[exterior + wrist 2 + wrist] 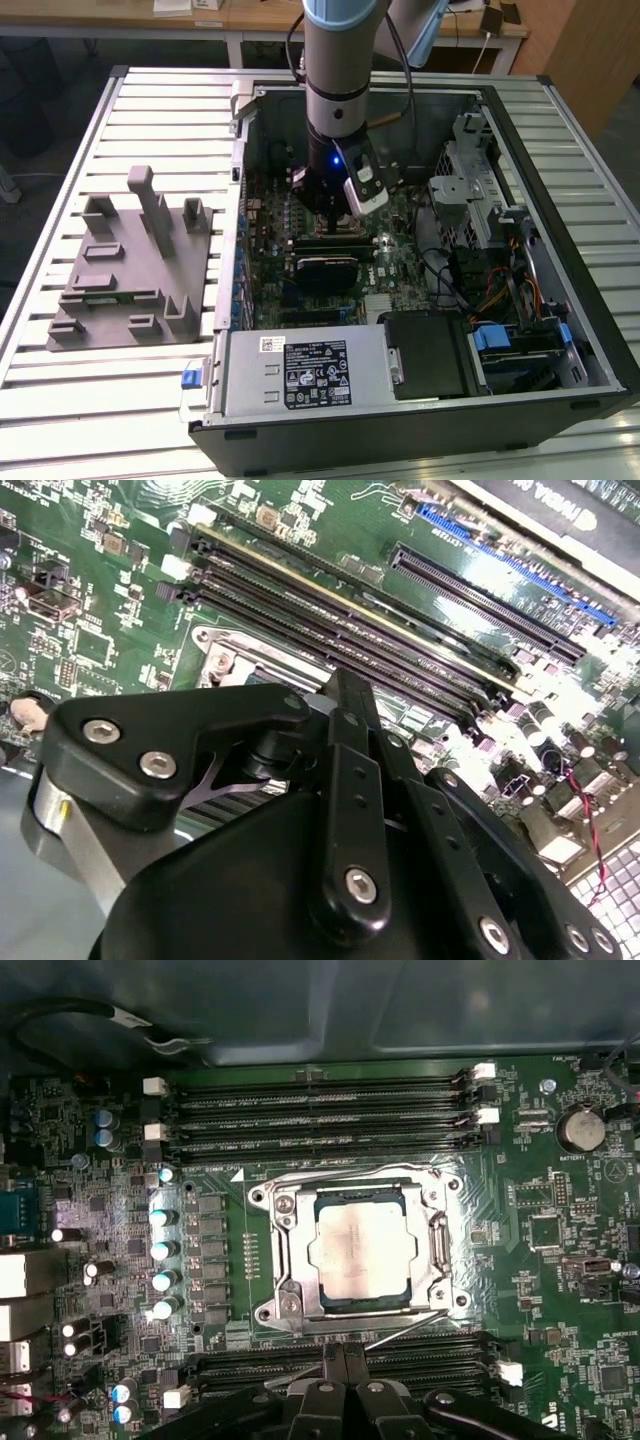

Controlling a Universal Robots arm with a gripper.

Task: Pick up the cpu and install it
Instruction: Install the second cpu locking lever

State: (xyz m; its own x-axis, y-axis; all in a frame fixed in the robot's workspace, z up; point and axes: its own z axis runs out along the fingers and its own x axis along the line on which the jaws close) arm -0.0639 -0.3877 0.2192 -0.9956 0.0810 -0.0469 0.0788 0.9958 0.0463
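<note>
cpu (357,1253) seated in motherboard (560,1290) socket | tool (345,1360) above, grip unclear | case (560,330) on slatted table (90,380)

A: What is crowding the cpu (358,1251)?
B: A metal socket frame (283,1250) is ringing it, memory slots (320,1115) are running along one side, more slots (420,1360) along the other, capacitors (163,1250) standing near.
A: And above?
B: Nothing is lying over it; the gripper (345,1372) is hanging just beside, inside the case walls (238,180).

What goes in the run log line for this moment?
cpu, silver square chip: seated in motherboard socket | gripper: beside socket, holding nothing | grey plastic fixture: outside case
</note>
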